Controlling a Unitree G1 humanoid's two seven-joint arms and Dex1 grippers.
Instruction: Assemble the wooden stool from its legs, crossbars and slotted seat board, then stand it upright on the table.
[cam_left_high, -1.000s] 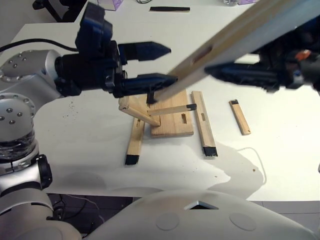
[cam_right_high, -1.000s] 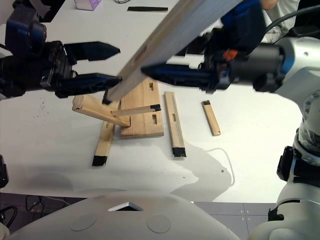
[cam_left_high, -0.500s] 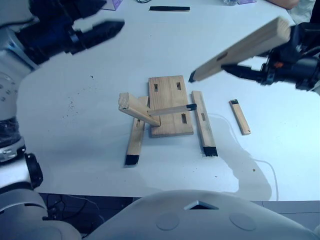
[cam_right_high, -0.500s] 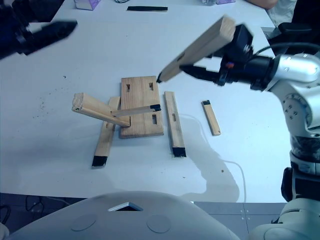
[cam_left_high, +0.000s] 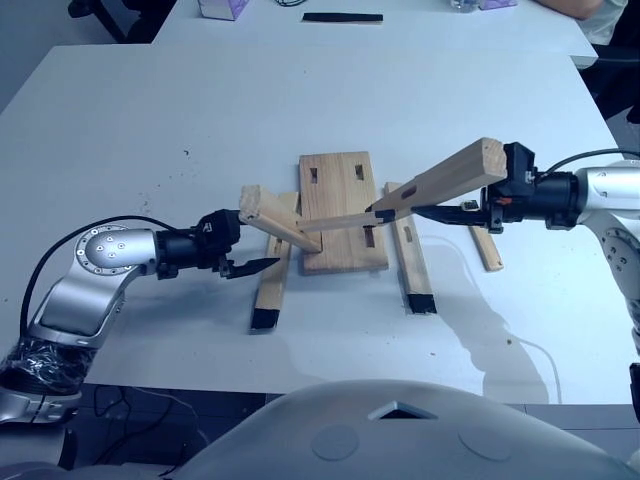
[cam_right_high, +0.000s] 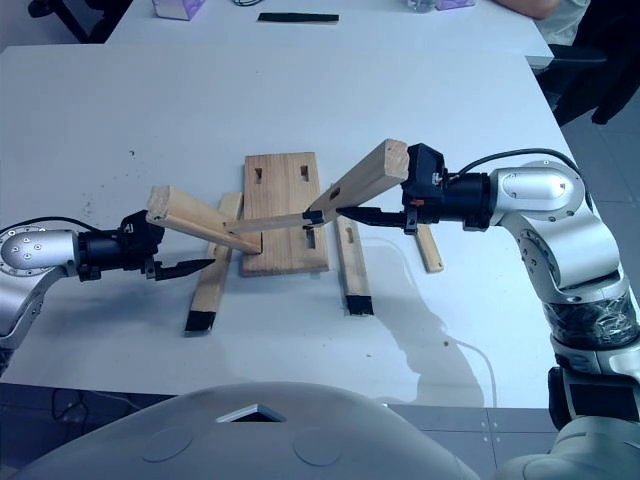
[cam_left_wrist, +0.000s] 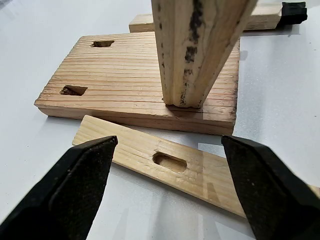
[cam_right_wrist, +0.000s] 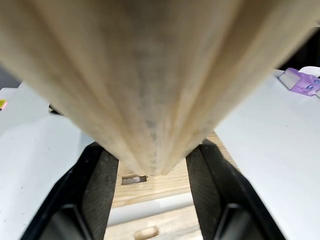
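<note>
White table (cam_left_high: 150, 130) | grained, slotted rectangular seat board (cam_left_high: 335, 190) lies flat at centre | left gripper (cam_left_high: 250, 245) at its 8 o'clock, fingers wide, beside tilted leg (cam_left_high: 272, 222) | right gripper (cam_left_high: 425, 205) at 3 o'clock clamps second leg (cam_left_high: 450, 180), square-sectioned pale wood.

No text, number, label or sign can be read on the slotted seat board (cam_left_high: 335, 195), the raised leg (cam_left_high: 445, 182) or the white table (cam_left_high: 150, 130).
</note>
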